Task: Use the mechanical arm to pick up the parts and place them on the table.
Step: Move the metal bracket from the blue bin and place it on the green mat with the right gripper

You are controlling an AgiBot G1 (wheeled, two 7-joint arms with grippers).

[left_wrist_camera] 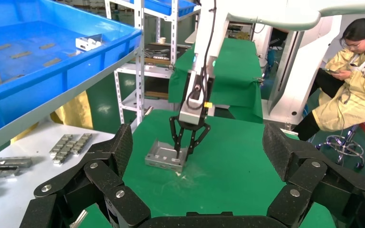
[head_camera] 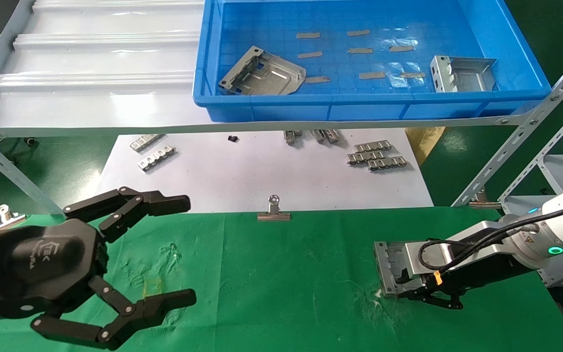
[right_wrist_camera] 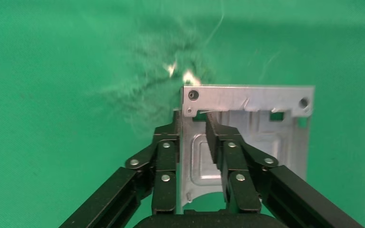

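Right gripper (head_camera: 416,288) clamped on one side wall of bracket (head_camera: 388,266), low at right of green desk (head_camera: 271,274). Settle flat, then release gently. Left gripper (head_camera: 164,254) spread, idle at near left.

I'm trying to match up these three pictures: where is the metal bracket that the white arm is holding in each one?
Head view: the bracket lies lower right on the green table, in the right gripper.
Left wrist view: centre, under that gripper.
Right wrist view: centre-right, side wall pinched.
Shared landmark: the green cloth's scuffed patch.
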